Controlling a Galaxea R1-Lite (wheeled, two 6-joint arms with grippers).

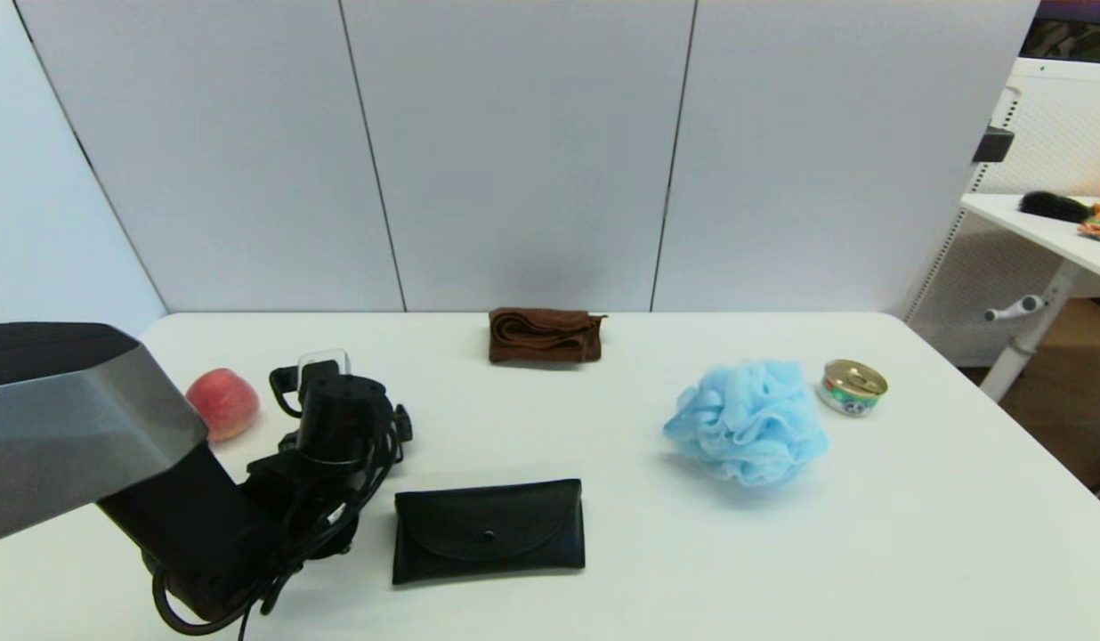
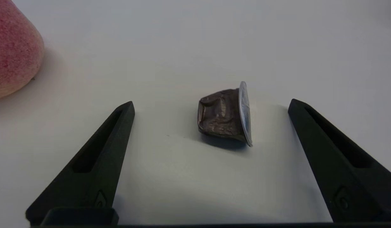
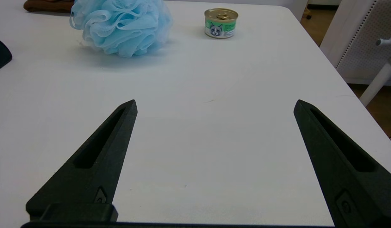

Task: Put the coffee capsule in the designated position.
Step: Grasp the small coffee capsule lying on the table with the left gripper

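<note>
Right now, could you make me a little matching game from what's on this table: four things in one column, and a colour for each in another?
Things:
1. peach
2. bath pouf
3. folded cloth
4. pouch

Colours:
A. black
B. light blue
C. pinkish red
D. brown

Pairs: 1-C, 2-B, 3-D, 4-A

Capsule (image 2: 225, 117) between fingers (image 2: 100, 158), beside peach (image 2: 12, 47)

Bright, even overhead light leaves soft shadows beneath the coffee capsule (image 2: 225, 115) and the blue bath sponge (image 1: 748, 421).
</note>
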